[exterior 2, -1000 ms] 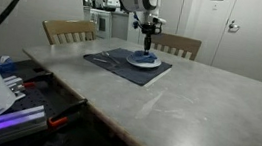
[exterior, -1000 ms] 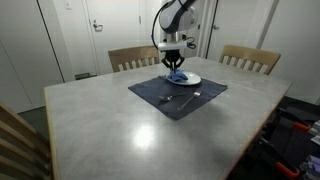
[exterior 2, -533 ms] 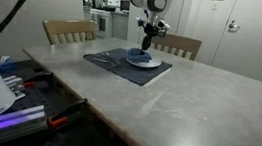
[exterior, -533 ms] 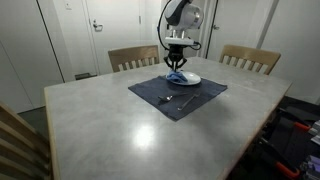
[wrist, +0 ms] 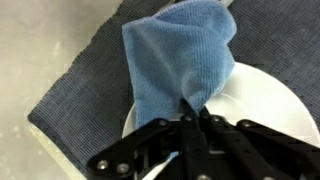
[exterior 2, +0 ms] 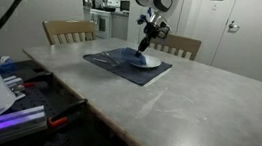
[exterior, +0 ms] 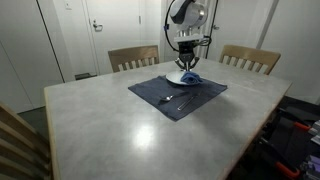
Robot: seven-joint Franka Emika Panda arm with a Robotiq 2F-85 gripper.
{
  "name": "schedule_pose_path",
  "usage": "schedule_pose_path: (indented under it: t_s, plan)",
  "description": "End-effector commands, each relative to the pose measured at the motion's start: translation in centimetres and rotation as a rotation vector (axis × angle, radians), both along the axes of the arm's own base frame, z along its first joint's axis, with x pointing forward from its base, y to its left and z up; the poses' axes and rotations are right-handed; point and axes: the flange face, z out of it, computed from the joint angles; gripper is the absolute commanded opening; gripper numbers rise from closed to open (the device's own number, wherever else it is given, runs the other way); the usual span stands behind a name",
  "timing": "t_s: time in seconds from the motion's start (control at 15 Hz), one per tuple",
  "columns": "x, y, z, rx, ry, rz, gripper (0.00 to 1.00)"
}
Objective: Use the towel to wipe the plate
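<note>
A blue towel (wrist: pixel 178 55) hangs from my gripper (wrist: pixel 192 108), which is shut on its corner. It drapes over a white plate (wrist: pixel 262 100) that sits on a dark placemat (wrist: pixel 85 90). In both exterior views the gripper (exterior: pixel 188 62) (exterior 2: pixel 149 40) stands above the plate (exterior: pixel 182 79) (exterior 2: pixel 149 61) at the far side of the grey table, with the towel (exterior: pixel 192 75) trailing onto the plate's edge.
The placemat (exterior: pixel 165 97) also carries some cutlery (exterior: pixel 168 99). Wooden chairs (exterior: pixel 133 57) (exterior: pixel 250 58) stand behind the table, and another chair back (exterior: pixel 18 135) is at the near corner. A cluttered bench (exterior 2: pixel 13 94) sits beside the table.
The gripper has moved sideways across the plate with the towel, dragging it toward the plate's right edge in the first exterior view.
</note>
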Motion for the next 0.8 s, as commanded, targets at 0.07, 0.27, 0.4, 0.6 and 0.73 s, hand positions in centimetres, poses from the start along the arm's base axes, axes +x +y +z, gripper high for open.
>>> schedule_pose_path:
  t_s: [0.07, 0.27, 0.4, 0.6, 0.73]
  plan:
    - [0.3, -0.7, -1.0, -0.211, 0.049, -0.025, 0.02]
    - [1.0, -0.8, -1.3, -0.369, 0.028, -0.031, 0.02]
    - [1.9, -0.2, -1.3, -0.454, -0.016, -0.015, 0.02]
    - [3.4, 1.2, -1.2, -0.453, -0.103, -0.017, 0.02]
    - [4.2, 2.1, -1.4, -0.388, -0.141, 0.0, 0.02]
